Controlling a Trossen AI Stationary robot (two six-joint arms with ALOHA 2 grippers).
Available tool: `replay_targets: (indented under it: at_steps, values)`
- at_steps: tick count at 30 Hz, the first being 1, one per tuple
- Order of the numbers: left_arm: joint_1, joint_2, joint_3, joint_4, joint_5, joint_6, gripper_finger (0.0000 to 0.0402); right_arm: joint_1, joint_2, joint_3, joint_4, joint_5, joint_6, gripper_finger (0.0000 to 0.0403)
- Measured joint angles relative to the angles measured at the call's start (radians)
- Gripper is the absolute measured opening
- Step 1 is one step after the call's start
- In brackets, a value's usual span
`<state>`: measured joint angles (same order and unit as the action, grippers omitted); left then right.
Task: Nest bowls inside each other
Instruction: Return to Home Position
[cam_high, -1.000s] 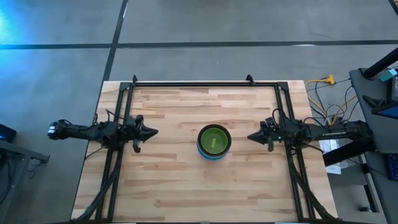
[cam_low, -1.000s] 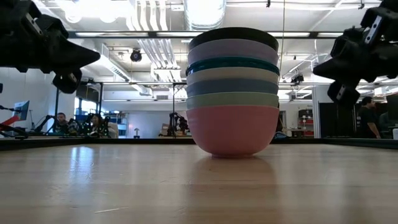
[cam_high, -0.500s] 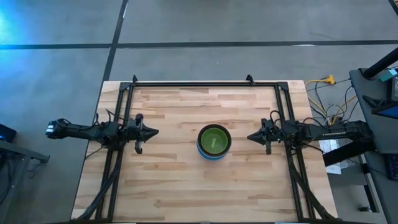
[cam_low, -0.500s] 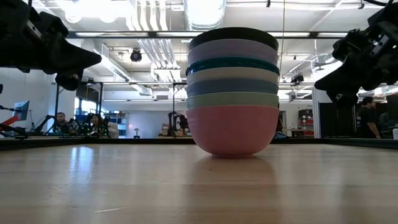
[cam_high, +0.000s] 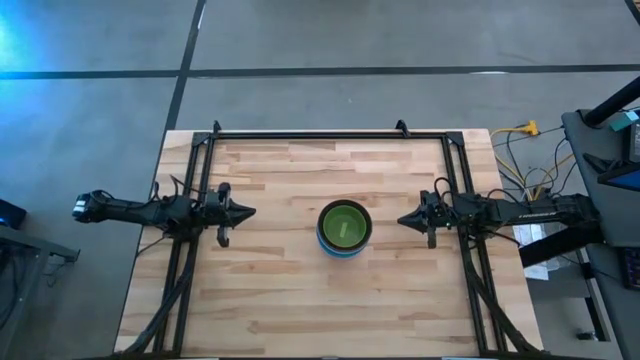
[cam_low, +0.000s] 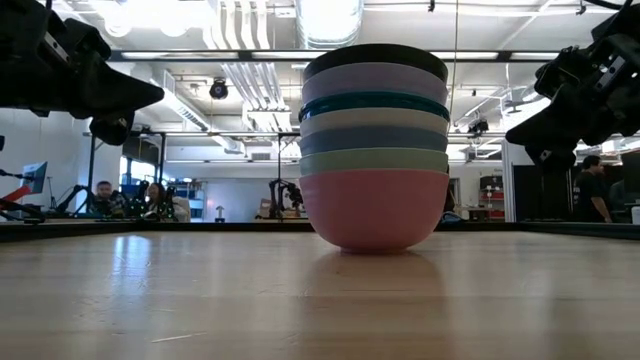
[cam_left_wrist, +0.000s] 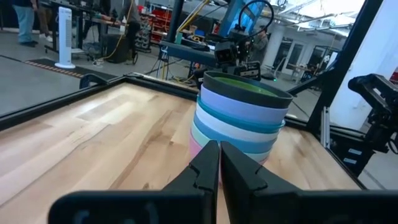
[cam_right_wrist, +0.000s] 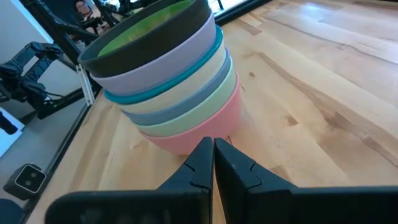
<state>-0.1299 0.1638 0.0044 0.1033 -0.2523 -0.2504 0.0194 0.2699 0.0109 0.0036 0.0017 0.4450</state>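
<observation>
The bowls stand nested in one stack (cam_high: 344, 228) near the table's middle, the pink bowl (cam_low: 374, 208) at the bottom resting on the wood. Above it sit mint, blue, white, teal, lavender and black bowls (cam_right_wrist: 163, 81), with a lime green one (cam_high: 345, 224) showing inside at the top. My left gripper (cam_high: 250, 212) hovers shut to the stack's left, above the table. My right gripper (cam_high: 401, 220) hovers shut to its right. In both wrist views the shut fingers (cam_left_wrist: 219, 163) (cam_right_wrist: 210, 157) point at the stack.
A black metal frame (cam_high: 330, 133) runs along the table's far edge and down both sides beneath the arms. Bare wood lies all around the stack. Cables and equipment (cam_high: 600, 170) sit beyond the right edge. People show in the room behind (cam_low: 100, 196).
My right gripper has tipped and sunk slightly. The left arm and the stack have kept still.
</observation>
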Motion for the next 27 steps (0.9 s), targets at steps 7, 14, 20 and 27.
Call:
replay_targets:
  at_steps: [7,14,20,27]
  values:
    - [0.0,0.002,0.0,0.0,0.0,0.0,0.0,0.0,0.0,0.0,0.0,0.0,0.0,0.0009]
    - [0.0,0.004,0.0,0.0,0.001,0.0,0.0,0.0,0.0,0.0,0.0,0.0,0.0,0.0009]
    - [0.0,0.009,0.0,0.0,0.001,0.0,0.0,0.0,0.0,0.0,0.0,0.0,0.0,0.0009]
    - [0.0,0.011,0.0,0.0,0.001,0.0,0.0,0.0,0.0,0.0,0.0,0.0,0.0,0.0009]
